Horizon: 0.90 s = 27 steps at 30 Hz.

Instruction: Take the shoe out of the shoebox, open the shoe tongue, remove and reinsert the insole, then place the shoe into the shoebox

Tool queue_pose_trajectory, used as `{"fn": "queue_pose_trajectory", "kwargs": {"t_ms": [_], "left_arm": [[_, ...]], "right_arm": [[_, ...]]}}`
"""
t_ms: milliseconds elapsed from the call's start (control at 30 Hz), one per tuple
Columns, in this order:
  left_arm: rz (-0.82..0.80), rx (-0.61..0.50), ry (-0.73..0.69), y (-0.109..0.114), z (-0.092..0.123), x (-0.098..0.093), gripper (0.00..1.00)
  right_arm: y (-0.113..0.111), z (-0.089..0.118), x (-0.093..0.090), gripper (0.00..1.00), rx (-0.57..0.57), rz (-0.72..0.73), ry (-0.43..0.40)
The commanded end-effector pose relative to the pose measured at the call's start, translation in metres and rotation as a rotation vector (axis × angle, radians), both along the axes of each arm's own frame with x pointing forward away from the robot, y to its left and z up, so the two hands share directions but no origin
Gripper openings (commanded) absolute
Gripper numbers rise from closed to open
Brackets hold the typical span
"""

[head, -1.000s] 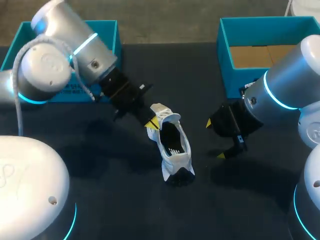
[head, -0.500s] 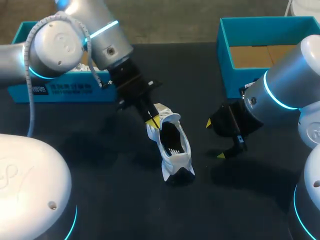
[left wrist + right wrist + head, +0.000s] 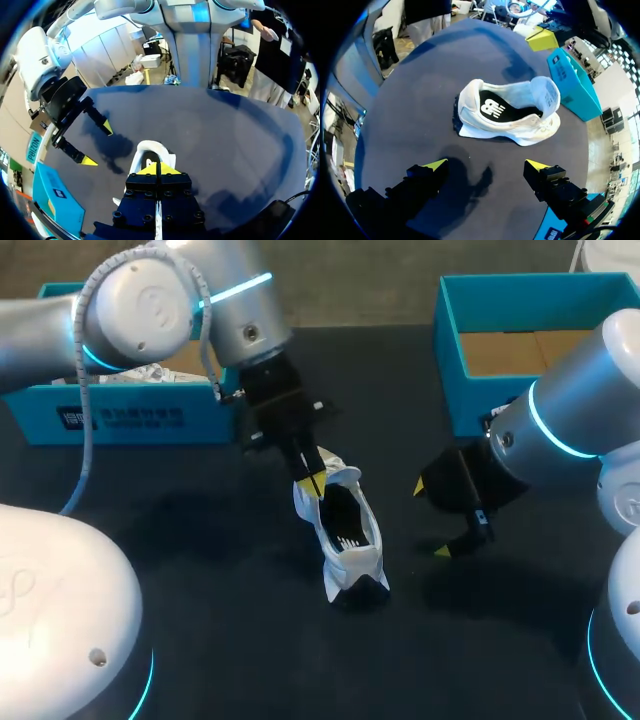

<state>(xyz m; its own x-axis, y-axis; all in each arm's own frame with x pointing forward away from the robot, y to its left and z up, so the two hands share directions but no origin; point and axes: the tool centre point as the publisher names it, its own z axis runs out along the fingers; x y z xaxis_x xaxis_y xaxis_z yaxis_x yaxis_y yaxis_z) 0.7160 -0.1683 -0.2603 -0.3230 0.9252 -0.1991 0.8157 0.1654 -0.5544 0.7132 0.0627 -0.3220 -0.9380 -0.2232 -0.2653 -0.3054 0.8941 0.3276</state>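
A white shoe (image 3: 345,530) with a black insole lies on the dark table, heel towards the front edge, tongue (image 3: 545,92) standing up. My left gripper (image 3: 310,483) is shut, its yellow tips just over the tongue end of the shoe (image 3: 148,151); nothing shows between them. My right gripper (image 3: 430,519) hovers to the shoe's right, open and empty. In the right wrist view the shoe (image 3: 505,112) lies ahead of the open right gripper (image 3: 486,164). The left wrist view shows that open right gripper (image 3: 95,142) beside the shoe.
A teal shoebox (image 3: 130,415) with white paper inside stands at the back left, partly behind my left arm. A second teal box (image 3: 450,340) with a cardboard floor stands at the back right. Bare dark table surrounds the shoe.
My left arm has swung to the right and its wrist has turned steeper over the shoe, the tips staying by the tongue. The shoe and the right arm have not moved.
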Motion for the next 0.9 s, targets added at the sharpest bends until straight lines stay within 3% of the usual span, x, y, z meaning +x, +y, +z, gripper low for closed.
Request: {"fn": "queue_pose_trajectory", "kwargs": {"t_ms": [33, 567, 900], "left_arm": [[-0.038, 0.045, 0.014, -0.008, -0.008, 0.004, 0.0], [-0.093, 0.094, 0.01, -0.003, -0.008, 0.004, 0.0], [-0.134, 0.118, 0.004, -0.002, -0.013, 0.004, 0.0]], "right_arm": [[-0.014, 0.014, 0.001, 1.0, -0.027, -0.019, 0.042], [-0.058, 0.086, 0.008, 1.0, -0.078, -0.103, 0.049], [-0.058, 0.086, 0.008, 1.0, -0.078, -0.103, 0.049]]}}
